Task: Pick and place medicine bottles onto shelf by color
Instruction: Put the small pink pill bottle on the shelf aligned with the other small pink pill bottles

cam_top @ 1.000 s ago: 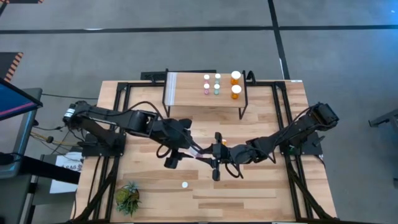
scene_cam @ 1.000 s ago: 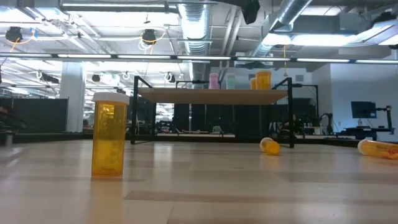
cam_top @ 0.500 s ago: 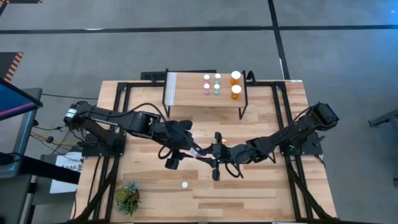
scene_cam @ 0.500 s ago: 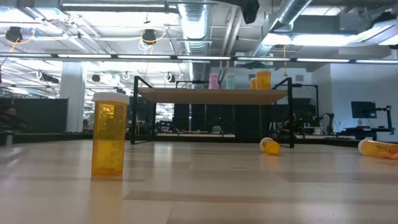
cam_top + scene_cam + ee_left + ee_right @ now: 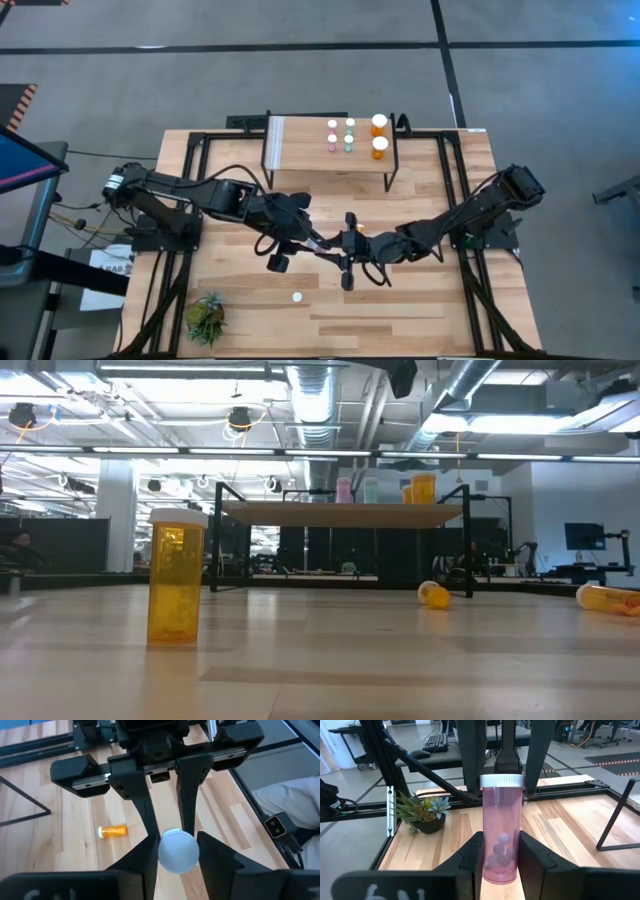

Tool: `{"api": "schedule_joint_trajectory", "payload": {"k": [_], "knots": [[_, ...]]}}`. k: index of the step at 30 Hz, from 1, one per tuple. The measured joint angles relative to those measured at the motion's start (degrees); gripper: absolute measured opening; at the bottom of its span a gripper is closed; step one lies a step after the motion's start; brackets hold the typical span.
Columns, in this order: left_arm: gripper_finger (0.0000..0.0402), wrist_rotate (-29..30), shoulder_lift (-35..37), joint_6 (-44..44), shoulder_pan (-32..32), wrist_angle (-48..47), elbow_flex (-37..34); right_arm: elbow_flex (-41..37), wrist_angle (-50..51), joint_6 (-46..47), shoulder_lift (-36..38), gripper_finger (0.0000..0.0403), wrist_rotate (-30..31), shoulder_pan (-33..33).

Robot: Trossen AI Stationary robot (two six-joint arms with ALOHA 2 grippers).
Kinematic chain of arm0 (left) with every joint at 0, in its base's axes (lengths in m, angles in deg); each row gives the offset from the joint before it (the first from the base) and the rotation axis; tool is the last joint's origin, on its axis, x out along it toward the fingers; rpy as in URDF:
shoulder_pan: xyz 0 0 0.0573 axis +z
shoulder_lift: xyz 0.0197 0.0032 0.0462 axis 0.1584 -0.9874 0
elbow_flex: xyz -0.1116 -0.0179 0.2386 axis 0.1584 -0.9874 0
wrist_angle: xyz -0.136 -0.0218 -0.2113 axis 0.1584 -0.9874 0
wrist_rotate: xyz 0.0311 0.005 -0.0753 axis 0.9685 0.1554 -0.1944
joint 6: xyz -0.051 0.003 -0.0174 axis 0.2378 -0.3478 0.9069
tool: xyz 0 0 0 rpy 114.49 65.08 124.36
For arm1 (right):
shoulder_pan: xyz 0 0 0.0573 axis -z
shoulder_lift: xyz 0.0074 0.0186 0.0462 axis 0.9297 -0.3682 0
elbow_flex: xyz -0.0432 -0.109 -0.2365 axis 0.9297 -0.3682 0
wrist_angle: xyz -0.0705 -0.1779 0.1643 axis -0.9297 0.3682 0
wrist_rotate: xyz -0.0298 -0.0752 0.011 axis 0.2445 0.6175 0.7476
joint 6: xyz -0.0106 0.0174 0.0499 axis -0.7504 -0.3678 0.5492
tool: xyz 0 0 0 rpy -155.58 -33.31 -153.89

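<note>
A pink medicine bottle [image 5: 502, 832] with a white cap [image 5: 178, 851] is held between both grippers above the middle of the table [image 5: 326, 247]. My left gripper [image 5: 316, 242] is shut on its cap end and my right gripper [image 5: 340, 250] on its bottom end. The shelf [image 5: 300, 150] stands at the far side; on it stand two pink [image 5: 332, 143], two teal [image 5: 349, 143] and two larger orange bottles [image 5: 379, 147]. An orange bottle [image 5: 175, 580] stands upright on the table near the front. Another orange one [image 5: 112, 831] lies on its side. My left gripper pinches the white cap's sides [image 5: 162, 854] between its two fingers, coming slanted down from the table's left, along the bottle. My right gripper pinches the pink body near its bottom end [image 5: 487, 862] between its two fingers, level from the table's right. The bottle is tilted, cap end up, clear of the table.
A small green plant [image 5: 205, 317] stands at the near left corner. A further orange bottle [image 5: 605, 597] lies on the table. Black frame rails [image 5: 190, 190] run along the table's sides. Bare wood lies at the near right [image 5: 420, 310].
</note>
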Motion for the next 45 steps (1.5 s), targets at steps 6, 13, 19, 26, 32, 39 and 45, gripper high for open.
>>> {"api": "schedule_joint_trajectory", "payload": {"k": [6,13,19,26,32,39,45], "knots": [[0.0091,0.0,0.0,0.3,0.0,-0.3,0.0,0.0,0.0,0.0,0.0,0.0108,0.0,0.0],[0.0097,0.2,0.0,0.8,0.0,-0.6,0.0,0.0,0.1,0.0,0.0,0.0109,0.0,0.0],[0.0098,5.1,0.1,1.1,0.0,-1.9,-0.1,0.6,4.7,0.1,1.7,0.015,1.8,-0.3],[0.0098,9.0,0.1,1.2,2.7,-2.8,0.7,2.9,20.0,3.8,6.8,0.0232,4.1,-1.2],[0.0099,10.2,0.1,0.3,8.8,-2.7,0.7,2.8,33.2,9.5,13.6,0.0249,5.9,-3.1],[0.0099,7.7,-0.3,0.4,18.2,-4.6,3.6,2.8,41.9,14.4,18.7,0.0249,13.4,-6.2],[0.0099,4.8,-8.6,-1.1,21.7,-14.8,16.8,2.8,43.5,15.1,19.8,0.0249,18.3,-8.6]]}}
